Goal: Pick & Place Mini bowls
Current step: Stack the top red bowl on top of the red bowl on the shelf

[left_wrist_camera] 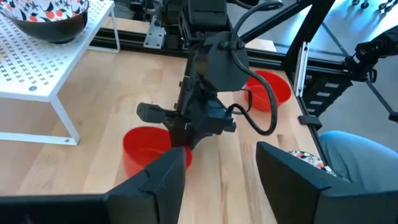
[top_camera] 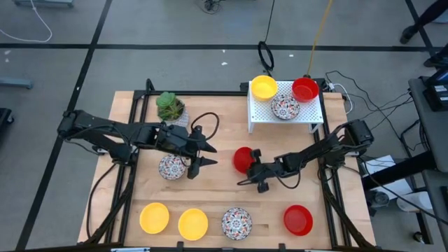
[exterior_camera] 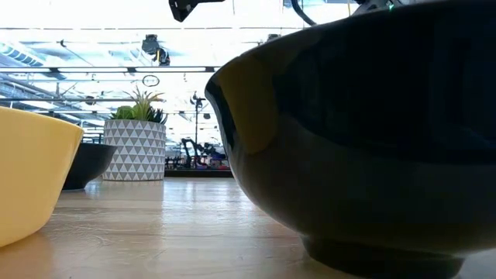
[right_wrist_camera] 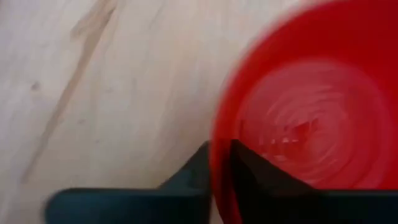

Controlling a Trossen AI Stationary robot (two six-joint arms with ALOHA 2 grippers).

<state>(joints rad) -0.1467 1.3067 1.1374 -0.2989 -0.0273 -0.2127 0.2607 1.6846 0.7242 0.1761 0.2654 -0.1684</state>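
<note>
My right gripper (top_camera: 252, 162) is shut on a red mini bowl (top_camera: 242, 159) at the table's middle. My left gripper (top_camera: 208, 155) is open and empty, just right of a patterned bowl (top_camera: 171, 167) that sits on the table. In the left wrist view its fingers (left_wrist_camera: 168, 180) stand wide apart, facing the right gripper (left_wrist_camera: 186, 121) and the red bowl (left_wrist_camera: 144, 148). A yellow bowl (top_camera: 264, 87), a red bowl (top_camera: 305, 89) and a patterned bowl (top_camera: 285, 107) sit on a white rack (top_camera: 259, 119). My right gripper holds the red bowl by its rim (right_wrist_camera: 219, 155) on the side toward the table's near edge. One finger (right_wrist_camera: 252, 177) is inside the bowl and one (right_wrist_camera: 199, 165) outside. The fingers come from the table's right, slanting down. I cannot tell whether the bowl is clear of the table.
Along the near edge stand two yellow bowls (top_camera: 154, 217) (top_camera: 192, 224), a patterned bowl (top_camera: 236, 222) and a red bowl (top_camera: 298, 219). A potted green plant (top_camera: 170, 106) stands at the far left. The low view is mostly filled by a dark bowl's wall (exterior_camera: 372, 132).
</note>
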